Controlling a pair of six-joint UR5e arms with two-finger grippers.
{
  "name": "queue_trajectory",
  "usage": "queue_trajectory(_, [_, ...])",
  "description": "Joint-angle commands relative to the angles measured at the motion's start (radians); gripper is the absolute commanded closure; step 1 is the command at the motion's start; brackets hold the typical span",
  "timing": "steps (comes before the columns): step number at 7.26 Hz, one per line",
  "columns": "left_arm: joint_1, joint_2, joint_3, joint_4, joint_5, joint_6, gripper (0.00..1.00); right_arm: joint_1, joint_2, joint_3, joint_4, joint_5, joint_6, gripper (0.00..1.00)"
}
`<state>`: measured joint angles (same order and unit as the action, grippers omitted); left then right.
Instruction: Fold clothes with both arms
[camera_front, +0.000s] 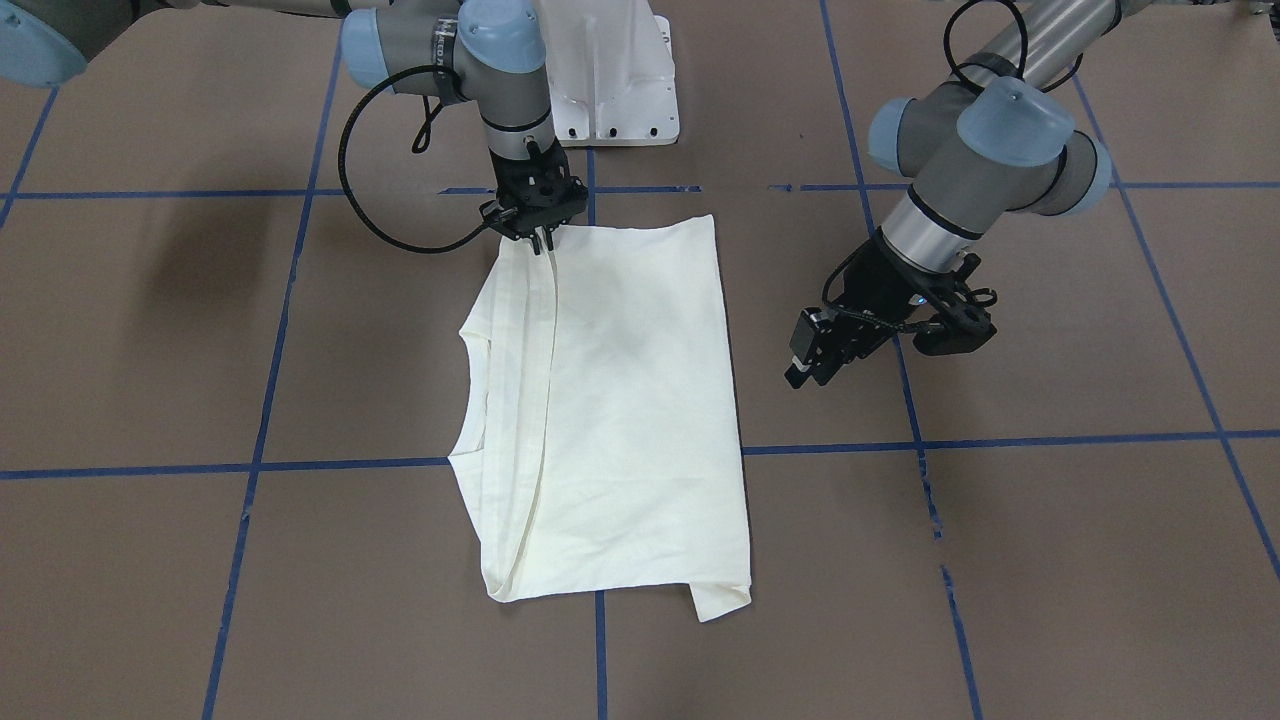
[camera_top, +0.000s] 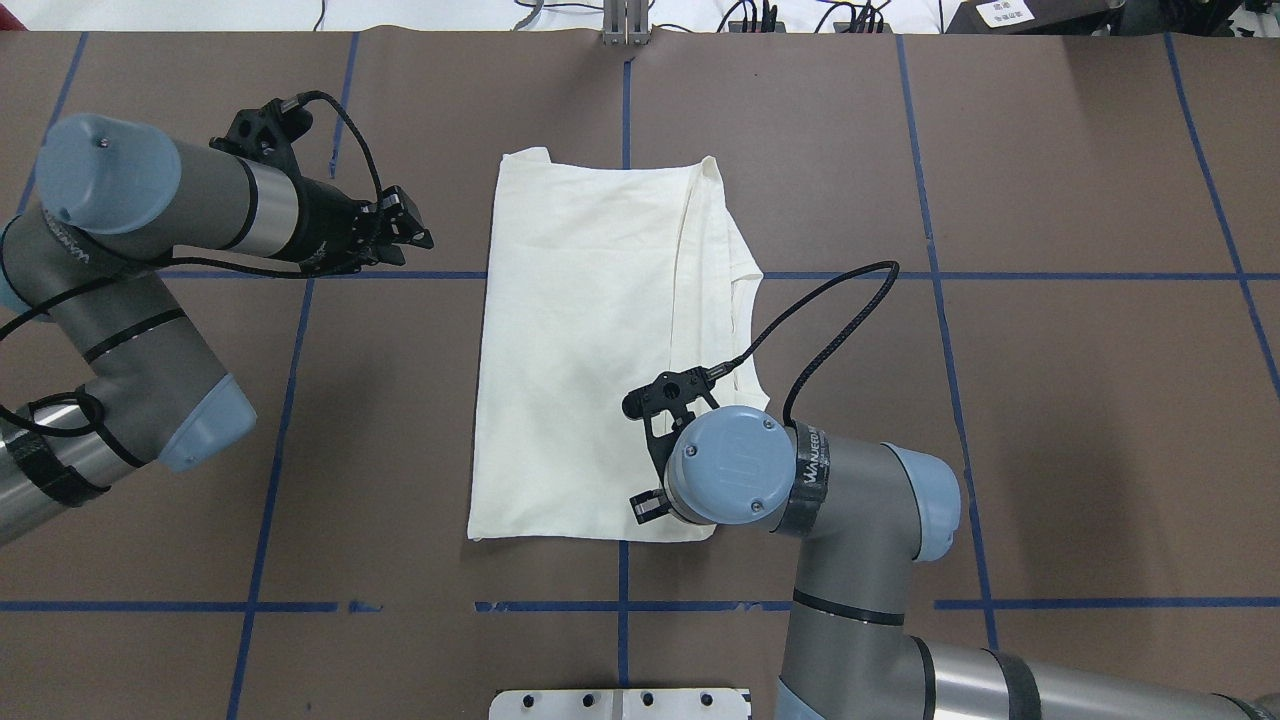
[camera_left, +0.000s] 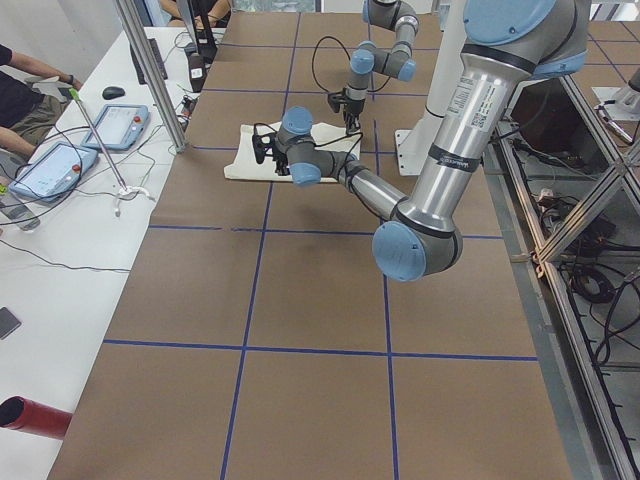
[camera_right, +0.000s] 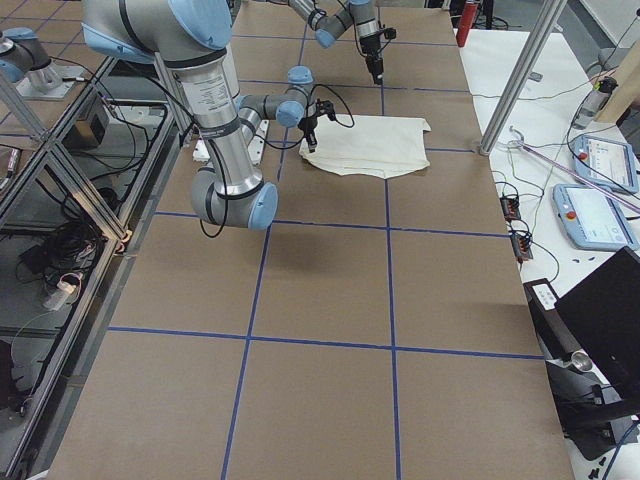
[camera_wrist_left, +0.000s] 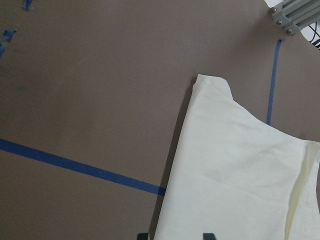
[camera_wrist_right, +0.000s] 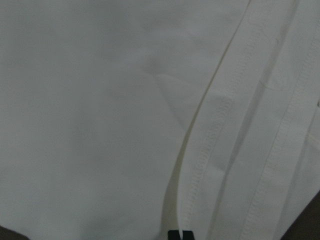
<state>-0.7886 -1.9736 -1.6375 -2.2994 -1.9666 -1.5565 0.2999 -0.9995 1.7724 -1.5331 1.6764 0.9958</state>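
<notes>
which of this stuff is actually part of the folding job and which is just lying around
Part of the job:
- cream shirt
- right gripper, shut on the shirt's folded edge
- left gripper, open, beside the shirt and not touching it

Just lying about:
- teach pendants
- computer mouse
- red tube

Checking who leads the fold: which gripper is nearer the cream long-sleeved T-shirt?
Right. The right gripper pinches a folded edge of the cream long-sleeved T-shirt; the left gripper hangs open beside it, not touching.
</notes>
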Motion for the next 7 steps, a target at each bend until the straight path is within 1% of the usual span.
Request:
queue_trajectory(1, [0.002, -0.001, -0.001, 0.0, 0.0, -0.019, 0.53, 0.027, -0.005, 0.016, 0.001, 0.011, -0.025, 1.0])
queue_trajectory(2, [0.002, -0.005, -0.005, 0.0, 0.002, -0.033, 0.53, 0.024, -0.055, 0.05, 0.005, 0.0, -0.017, 1.0])
queue_trajectory(3, [0.002, -0.01, -0.007, 0.0, 0.005, -0.052, 0.53, -0.001, -0.124, 0.115, 0.004, -0.009, 0.0, 1.0])
queue_trajectory(4, [0.002, -0.014, -0.01, 0.0, 0.006, -0.066, 0.53, -0.048, -0.149, 0.145, 0.002, -0.042, 0.129, 1.0])
queue_trajectory(5, [0.002, -0.016, -0.01, 0.0, 0.009, -0.066, 0.53, -0.083, -0.146, 0.151, 0.001, -0.069, 0.249, 0.93])
queue_trajectory(6, [0.002, -0.014, -0.01, 0.0, 0.009, -0.065, 0.53, -0.09, -0.145, 0.154, -0.001, -0.063, 0.259, 0.73])
queue_trajectory(7, [0.002, -0.014, -0.01, 0.0, 0.011, -0.066, 0.53, -0.082, -0.143, 0.156, -0.001, -0.06, 0.254, 0.05])
